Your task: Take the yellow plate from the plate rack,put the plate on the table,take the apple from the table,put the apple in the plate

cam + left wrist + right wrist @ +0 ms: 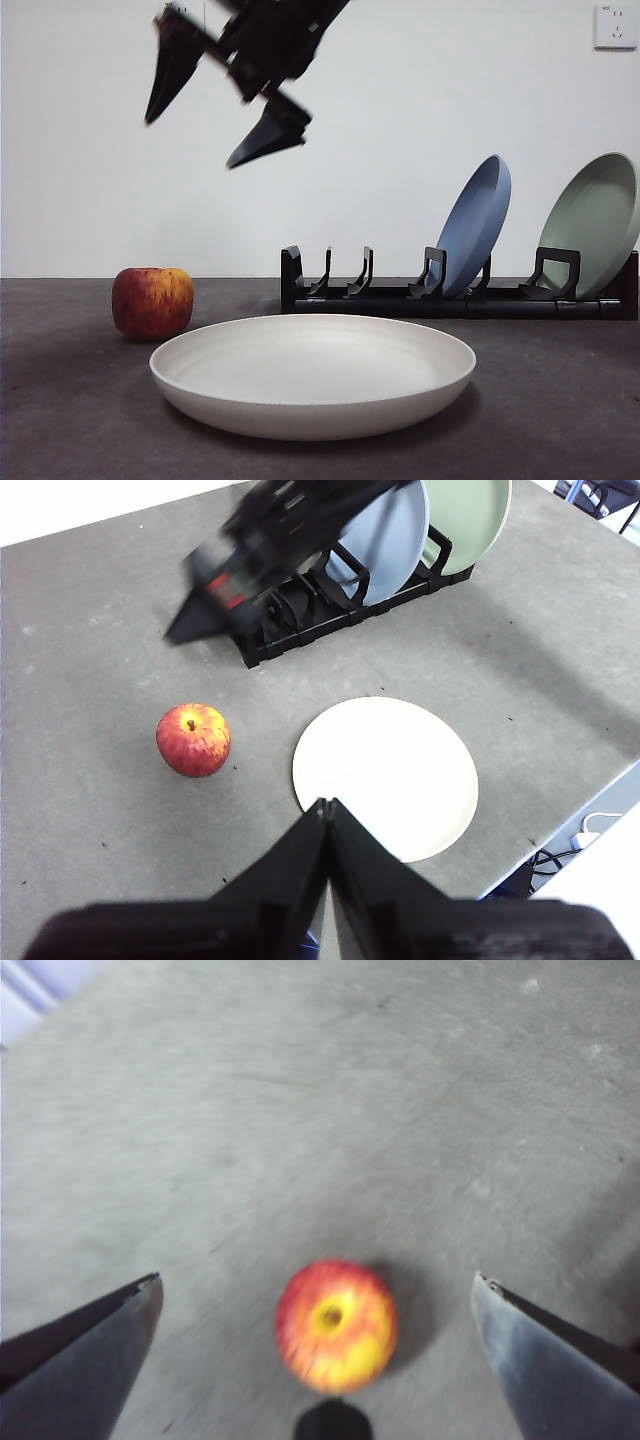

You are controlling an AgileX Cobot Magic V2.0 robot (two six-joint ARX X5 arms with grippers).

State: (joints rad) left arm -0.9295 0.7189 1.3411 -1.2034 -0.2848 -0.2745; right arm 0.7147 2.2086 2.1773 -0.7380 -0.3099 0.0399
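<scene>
Plates: three; yellow plate flat on the table, empty.
Rack: plate rack holds blue plate and green plate.
Apple: one apple, at the yellow plate's 9 o'clock, apart.
Right gripper: spread wide, high over the apple.
Left gripper: jaws together, empty.

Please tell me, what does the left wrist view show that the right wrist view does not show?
Only the left wrist view shows the yellow plate lying flat on the table, the plate rack holding a blue plate and a pale green plate, the shut left gripper, and the right arm blurred above the rack. Only the right wrist view shows the right gripper with jaws wide open, high above the apple. Both share the apple and the grey table.
</scene>
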